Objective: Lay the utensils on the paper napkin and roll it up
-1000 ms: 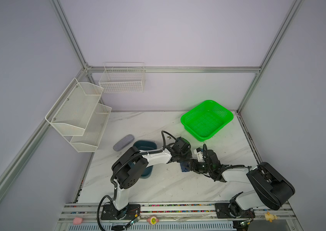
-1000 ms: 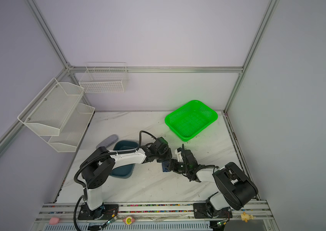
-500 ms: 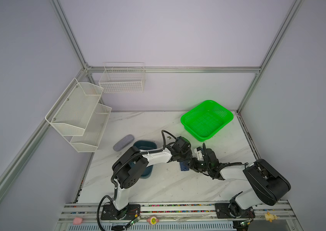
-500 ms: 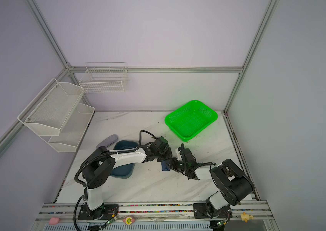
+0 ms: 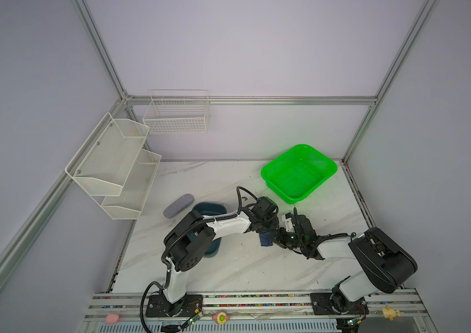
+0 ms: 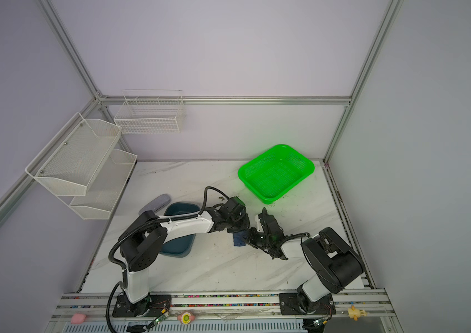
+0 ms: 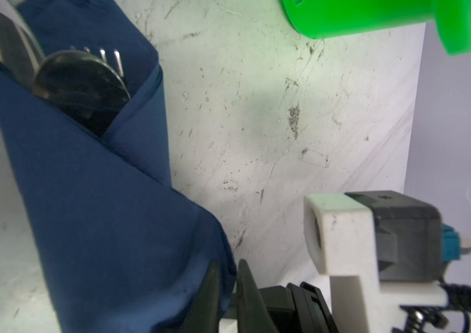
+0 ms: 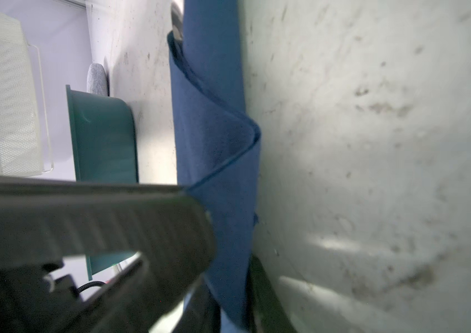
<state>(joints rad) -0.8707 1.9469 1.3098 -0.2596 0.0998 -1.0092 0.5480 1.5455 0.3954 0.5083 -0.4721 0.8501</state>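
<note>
Loosely rolled paper napkin (image 7: 107,207) around utensils (image 7: 81,86), end between right fingers (image 7: 212,297)

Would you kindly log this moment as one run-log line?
stage: rolling | paper napkin: wrapped around utensils | right hand: closed on napkin | left hand: at roll end, grip unclear

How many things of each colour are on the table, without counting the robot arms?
Green: 1, the basket
Teal: 1, the tray
Grey: 1, the case
Navy blue: 1, the napkin
Silver: 3, the knife, spoon and fork
Total: 7
</note>
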